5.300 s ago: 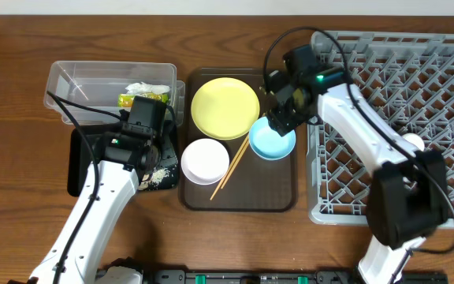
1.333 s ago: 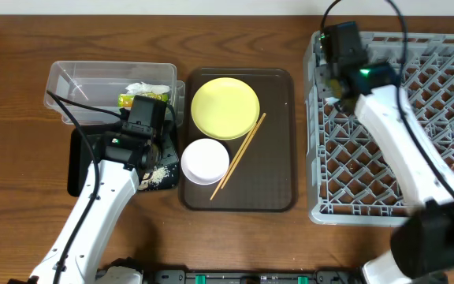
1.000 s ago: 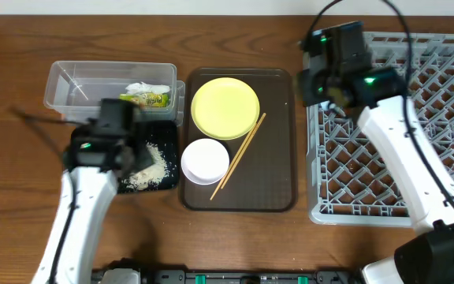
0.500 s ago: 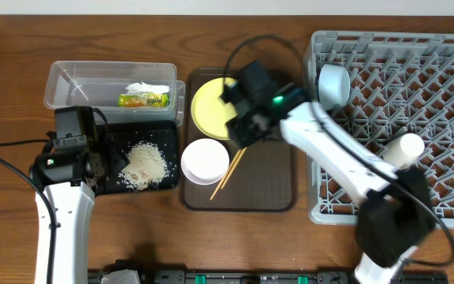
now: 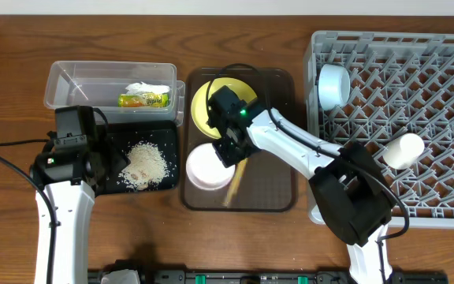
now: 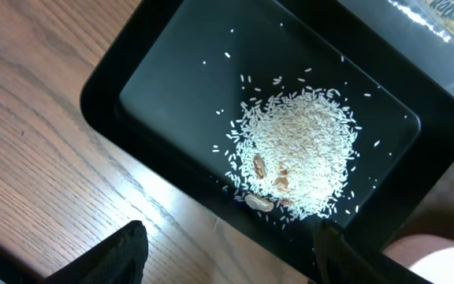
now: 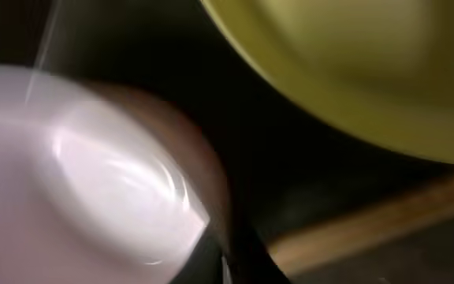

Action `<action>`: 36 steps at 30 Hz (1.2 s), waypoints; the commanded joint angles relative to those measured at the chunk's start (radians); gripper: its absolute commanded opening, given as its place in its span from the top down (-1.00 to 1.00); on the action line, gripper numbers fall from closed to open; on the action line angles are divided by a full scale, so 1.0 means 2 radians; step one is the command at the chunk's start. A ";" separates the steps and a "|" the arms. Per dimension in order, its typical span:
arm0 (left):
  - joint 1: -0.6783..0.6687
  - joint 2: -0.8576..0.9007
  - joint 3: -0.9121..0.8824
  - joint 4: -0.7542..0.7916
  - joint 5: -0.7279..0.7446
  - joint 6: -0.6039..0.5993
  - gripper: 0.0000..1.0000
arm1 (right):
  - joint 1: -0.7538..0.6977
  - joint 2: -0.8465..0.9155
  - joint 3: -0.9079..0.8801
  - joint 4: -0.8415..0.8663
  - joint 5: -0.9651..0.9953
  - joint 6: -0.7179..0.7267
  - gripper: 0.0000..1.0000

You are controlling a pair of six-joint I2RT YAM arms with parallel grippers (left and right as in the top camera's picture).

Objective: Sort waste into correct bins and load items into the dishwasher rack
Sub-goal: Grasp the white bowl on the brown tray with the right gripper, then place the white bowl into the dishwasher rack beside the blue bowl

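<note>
The white bowl (image 5: 207,170) looks rigid, glossy, likely slippery and breakable; pinch its thin rim. The right tool (image 5: 230,149) has just closed there; the left tool (image 6: 227,252) is spread and empty.

Crumpled white-and-green wrapper with yellow-green label (image 5: 146,95), lying in the right half of the clear plastic rectangular tub (image 5: 69,83). Loose heap of white rice grains (image 5: 146,164), flecked with a few brownish bits, in the shallow black rectangular tray (image 5: 164,134) just beside it. Round yellow plate (image 5: 199,106) lying flat, white bowl (image 5: 207,170) upright close by. Wooden chopsticks (image 5: 232,191) apparently along the bowl's right edge, largely hidden. Light blue bowl (image 5: 333,85) on edge at the left side of the large square grey plastic rack (image 5: 448,118). Small pale cup (image 5: 403,150) on its side further in.
</note>
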 commanded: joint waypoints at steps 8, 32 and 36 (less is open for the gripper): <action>0.003 0.003 0.006 -0.002 0.002 -0.001 -0.40 | -0.075 -0.102 0.056 -0.009 0.112 0.000 0.98; 0.003 0.003 0.006 0.002 0.007 -0.001 -0.41 | -0.324 -0.155 0.056 0.161 0.598 -0.200 0.98; 0.003 0.003 0.006 0.002 0.007 -0.001 -0.41 | -0.332 -0.122 0.056 0.205 0.665 -0.200 0.97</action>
